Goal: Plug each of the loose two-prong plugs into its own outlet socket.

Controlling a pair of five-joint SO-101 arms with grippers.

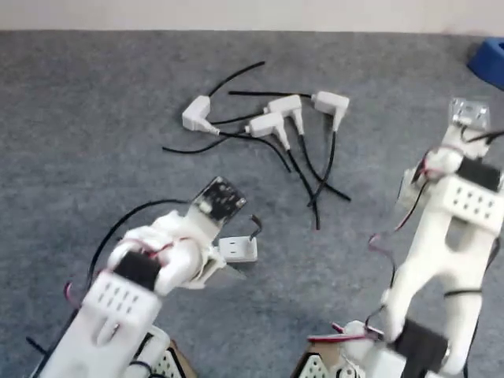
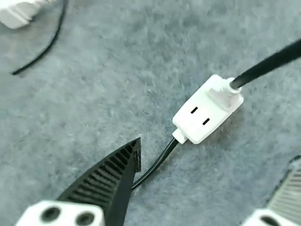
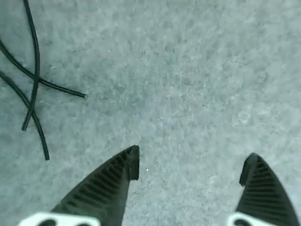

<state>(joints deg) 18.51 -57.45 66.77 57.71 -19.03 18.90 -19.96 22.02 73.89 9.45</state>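
Note:
A white outlet socket with two slots lies on the grey carpet, a black cord running from each end. It lies just ahead of my left gripper, which is open with nothing in it. From above, the socket sits right beside the left gripper. Several white two-prong plugs lie loose at the back middle, among them one plug, a second plug and a third plug, all trailing black cords. My right gripper is open above bare carpet, with cord ends off to one side.
The plugs' black cords cross and tangle in the middle of the carpet. A blue object sits at the back right corner. The right arm stands at the right side. Open carpet lies at the left and between the arms.

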